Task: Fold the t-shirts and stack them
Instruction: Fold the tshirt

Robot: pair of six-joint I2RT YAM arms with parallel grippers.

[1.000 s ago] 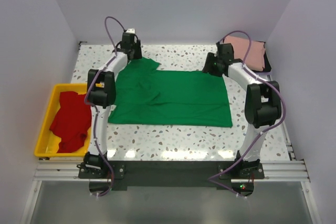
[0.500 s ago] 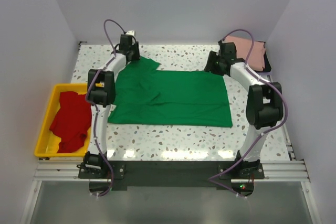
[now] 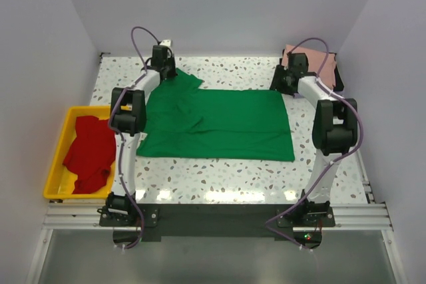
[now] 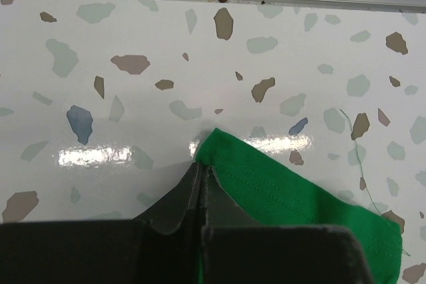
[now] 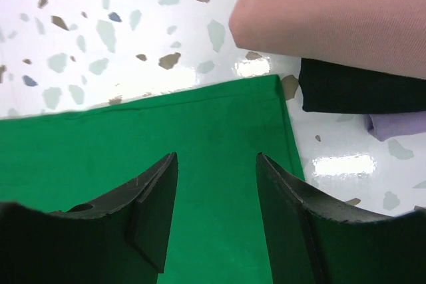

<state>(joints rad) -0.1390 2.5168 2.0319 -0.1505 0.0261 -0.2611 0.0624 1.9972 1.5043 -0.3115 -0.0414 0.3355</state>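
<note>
Right gripper [image 5: 216, 157] stood with jaws apart, nothing between them, above the green t-shirt [image 5: 133, 138]. The shirt's hemmed corner lay flat on the speckled table [image 5: 100, 31], just ahead-right of the claw. Farther ahead-right, a folded salmon pink t-shirt [image 5: 339, 11] overlapped a black object [image 5: 359, 91], with a lavender item [image 5: 399, 124] against its near edge.

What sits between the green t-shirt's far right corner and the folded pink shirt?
Only a narrow strip of bare speckled tabletop, shown in the right wrist view. The green t-shirt and the pink shirt lie apart.
</note>
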